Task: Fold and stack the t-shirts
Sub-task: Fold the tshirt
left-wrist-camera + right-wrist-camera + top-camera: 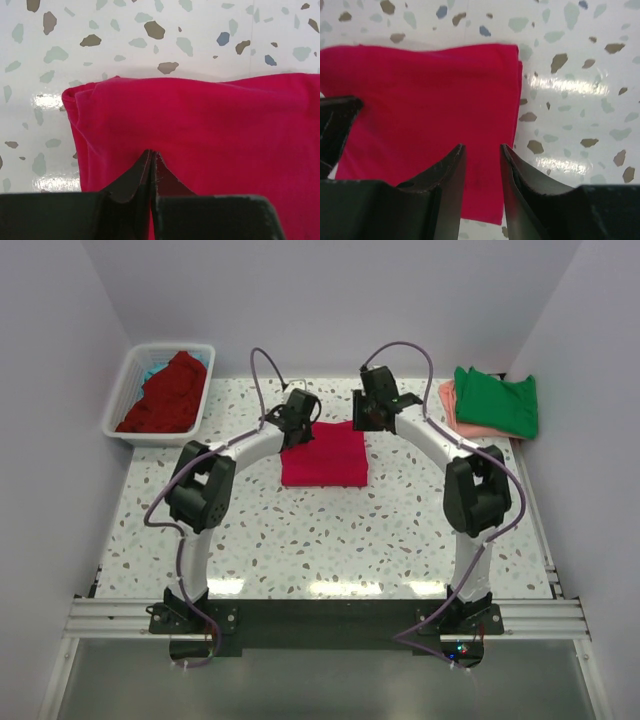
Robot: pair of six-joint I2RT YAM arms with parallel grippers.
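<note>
At the middle of the speckled table [340, 530] lies the crimson-pink shirt [323, 453], folded into a flat, tidy rectangle, with both arms bent in over its far edge. The left claw [152, 159] hangs above the shirt near its far left corner. Its 2 fingers are pressed tight together, tip against tip, and no cloth shows between them, so it has hold of nothing that can be seen. Whether the tips touch the cloth cannot be told. The right claw [482, 150] hangs above the shirt's far right part, just inside the folded right edge. Its 2 fingers stand partly apart with a clear gap, only the shirt below shows through that gap, and it grips nothing. In the far left corner of the table stands a white slatted basket [120, 395] holding a crumpled dark red shirt [165, 395], with a bit of a teal shirt [152, 371] showing behind it. In the far right corner, well apart from the claws, a folded green shirt [497, 400] rests on top of a folded salmon-pink shirt [449, 400], whose edges show at the left and near sides.
</note>
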